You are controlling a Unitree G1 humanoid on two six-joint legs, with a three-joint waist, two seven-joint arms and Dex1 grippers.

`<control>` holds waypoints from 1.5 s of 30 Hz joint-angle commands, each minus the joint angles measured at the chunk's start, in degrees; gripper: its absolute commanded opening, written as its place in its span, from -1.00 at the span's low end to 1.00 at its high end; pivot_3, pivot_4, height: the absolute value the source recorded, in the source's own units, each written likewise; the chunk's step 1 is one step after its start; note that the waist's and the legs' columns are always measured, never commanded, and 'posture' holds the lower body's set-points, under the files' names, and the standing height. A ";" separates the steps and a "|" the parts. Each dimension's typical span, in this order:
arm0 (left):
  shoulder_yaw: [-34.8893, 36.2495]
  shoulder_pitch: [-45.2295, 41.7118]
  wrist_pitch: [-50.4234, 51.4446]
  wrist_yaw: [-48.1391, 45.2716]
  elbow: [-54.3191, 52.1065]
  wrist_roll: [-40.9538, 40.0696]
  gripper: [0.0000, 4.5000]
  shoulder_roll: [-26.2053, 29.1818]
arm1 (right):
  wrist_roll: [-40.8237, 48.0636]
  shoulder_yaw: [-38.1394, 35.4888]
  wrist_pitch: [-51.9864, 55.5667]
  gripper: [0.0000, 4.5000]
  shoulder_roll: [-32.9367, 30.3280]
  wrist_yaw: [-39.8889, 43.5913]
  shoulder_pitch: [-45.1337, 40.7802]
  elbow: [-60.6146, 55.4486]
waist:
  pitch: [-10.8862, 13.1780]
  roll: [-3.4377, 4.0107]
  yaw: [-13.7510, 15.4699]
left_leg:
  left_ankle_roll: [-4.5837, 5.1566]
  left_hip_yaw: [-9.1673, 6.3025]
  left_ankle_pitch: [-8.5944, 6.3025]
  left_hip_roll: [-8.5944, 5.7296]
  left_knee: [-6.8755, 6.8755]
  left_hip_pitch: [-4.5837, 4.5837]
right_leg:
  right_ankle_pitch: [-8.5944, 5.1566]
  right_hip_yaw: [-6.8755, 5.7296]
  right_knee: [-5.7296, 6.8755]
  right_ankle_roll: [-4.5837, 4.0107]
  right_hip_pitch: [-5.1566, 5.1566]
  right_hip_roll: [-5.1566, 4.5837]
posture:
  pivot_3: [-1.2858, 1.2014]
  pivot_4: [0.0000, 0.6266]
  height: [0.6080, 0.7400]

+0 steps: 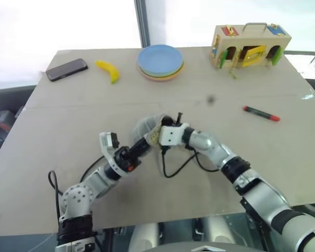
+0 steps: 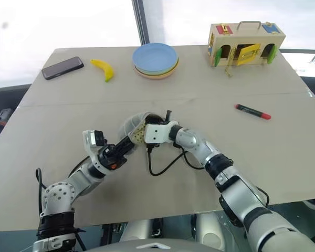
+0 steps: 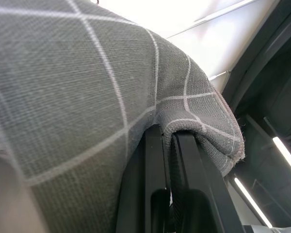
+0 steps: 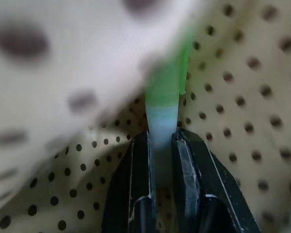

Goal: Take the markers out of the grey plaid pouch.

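A beige tabletop (image 1: 68, 105) stands before bright windows, and most of its things lie along the upper part of the frame: a black phone (image 1: 66, 69) at the upper left, a yellow banana (image 1: 108, 70) just right of it, a stack of plates (image 1: 160, 62) with a blue one on top in the upper middle, and a wooden box (image 1: 250, 46) with coloured latches at the upper right. The red marker (image 1: 261, 113) lies alone on the tabletop at the right of the frame, well apart from both arms. Near the centre of the frame the grey plaid pouch (image 1: 145, 127) is held up off the surface between the two arms. The left tool (image 3: 169, 145) has its two black fingers pressed together on an edge of the grey fabric, as the left wrist view shows (the cloth folds over the fingertips there). The right tool (image 4: 161, 141) reaches into the mouth of the pouch from the right side; in the right wrist view its fingers are nearly together and pinch the pale end of the light green marker (image 4: 167, 87), with the dotted yellowish lining (image 4: 242, 97) all around it. This marker is inside the pouch.
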 commanded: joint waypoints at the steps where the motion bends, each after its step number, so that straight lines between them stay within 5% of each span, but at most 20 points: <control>1: 1.58 -0.44 -0.77 0.41 0.17 -1.82 -1.00 -0.31 | 4.99 -4.67 7.36 -0.99 -2.28 4.41 2.44 -11.89 | 0.00 0.00 0.01 | 0.00 0.01 0.00 0.00 0.00 0.00 | 0.00 -0.01 -0.01 0.00 0.00 0.00 | 0.03 -0.52 1.00; 7: 3.51 -2.25 0.70 0.41 3.75 -4.74 -1.00 0.35 | 10.94 -7.14 21.63 -0.99 -9.06 15.46 8.55 -31.69 | 0.01 0.01 0.09 | 0.23 -0.08 -0.14 0.01 -0.03 0.00 | -0.03 -0.11 -0.02 0.04 0.00 0.03 | 0.03 -0.52 1.00; 18: 2.30 -5.41 -0.04 -0.44 6.91 -1.17 -1.00 1.29 | 20.91 -10.98 37.45 -0.99 -10.46 20.45 12.41 -47.85 | 0.02 0.00 1.07 | 0.26 -0.08 -0.15 0.00 -0.02 0.00 | -0.14 -0.12 -0.03 0.16 -0.01 0.06 | 0.03 -0.52 1.00; 25: -1.83 -5.01 -7.97 -3.41 5.50 8.74 -1.00 0.49 | 41.32 -26.35 56.45 -0.99 -8.39 16.39 9.61 -61.98 | 0.06 0.03 1.56 | 0.27 -0.12 -0.16 -0.02 -0.02 -0.08 | -0.02 -0.19 -0.11 -0.03 -0.01 0.02 | 0.03 -0.52 1.00; 28: -3.15 -3.90 -13.05 -3.42 2.95 12.93 -1.00 -0.60 | 45.17 -37.33 64.41 -0.99 -16.17 14.45 9.04 -66.29 | 0.10 0.07 2.10 | 0.28 -0.15 -0.17 -0.04 -0.02 -0.13 | -0.02 -0.24 -0.17 -0.05 0.00 -0.04 | 0.03 -0.52 1.00; 32: -4.38 -2.79 -21.01 -2.19 -1.49 18.72 -1.00 -1.89 | 32.83 -41.16 60.60 -0.99 -34.45 15.22 17.40 -62.07 | 0.10 0.08 2.95 | 0.40 -0.11 -0.25 -0.15 -0.12 -0.18 | -0.03 -0.27 -0.47 -0.06 0.02 -0.16 | 0.03 -0.52 1.00; 35: -6.27 -2.53 -28.46 -0.44 -4.12 26.43 -1.00 -1.80 | 23.63 -38.49 53.65 -0.99 -42.19 12.67 24.82 -54.12 | 0.08 0.06 3.10 | 0.48 -0.15 -0.30 -0.38 -0.23 -0.25 | -0.04 -0.34 -0.71 -0.06 0.07 -0.19 | 0.03 -0.52 1.00; 45: -10.30 -5.15 -51.44 -5.47 -0.45 45.52 -1.00 6.00 | 5.90 -22.62 40.85 -0.99 -40.76 3.98 27.73 -33.19 | 0.15 0.15 2.61 | 0.58 0.16 -0.34 -0.22 -0.17 -0.08 | -0.16 -0.03 -0.65 0.19 0.02 0.12 | 0.03 -0.52 1.00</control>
